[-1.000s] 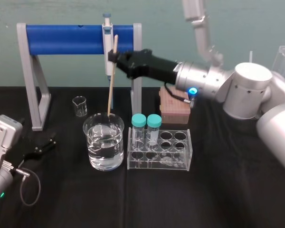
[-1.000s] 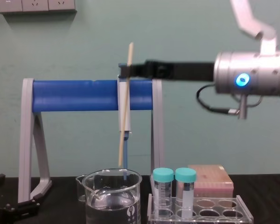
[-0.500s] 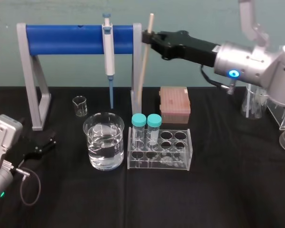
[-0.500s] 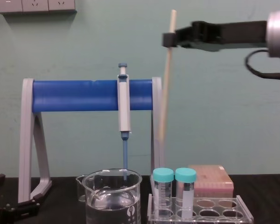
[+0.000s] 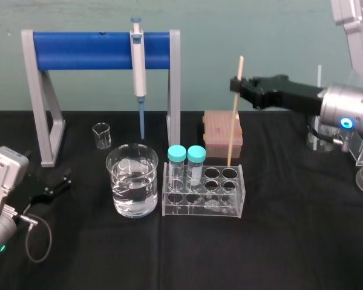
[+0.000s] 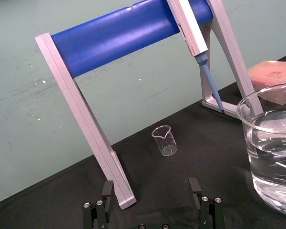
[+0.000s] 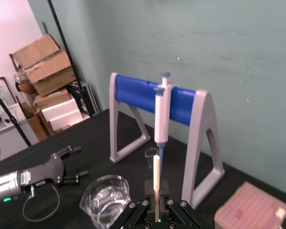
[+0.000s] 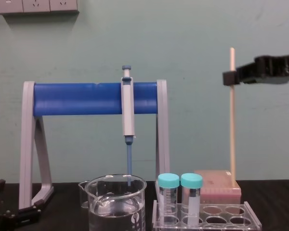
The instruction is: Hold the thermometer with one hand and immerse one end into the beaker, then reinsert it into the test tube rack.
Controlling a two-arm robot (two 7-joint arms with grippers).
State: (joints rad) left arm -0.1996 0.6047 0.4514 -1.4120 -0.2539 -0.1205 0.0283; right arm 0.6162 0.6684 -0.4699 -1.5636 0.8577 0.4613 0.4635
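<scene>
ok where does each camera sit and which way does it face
Head: high, looking down at the table; right end effector gripping the thermometer, left end effector parked left.
Chest: low, level across the beaker; right end effector upper right.
Left wrist: near the table, facing the beaker; own open fingers.
Right wrist: raised, looking along the thermometer; own fingers.
Head and chest share the test tube rack.

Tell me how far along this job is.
Done: the thermometer, above the beaker a second ago, is out. In hand: right gripper holds it upright above the test tube rack, back-right hole. Remaining: lower it in, release. Left gripper parked left of the beaker.
</scene>
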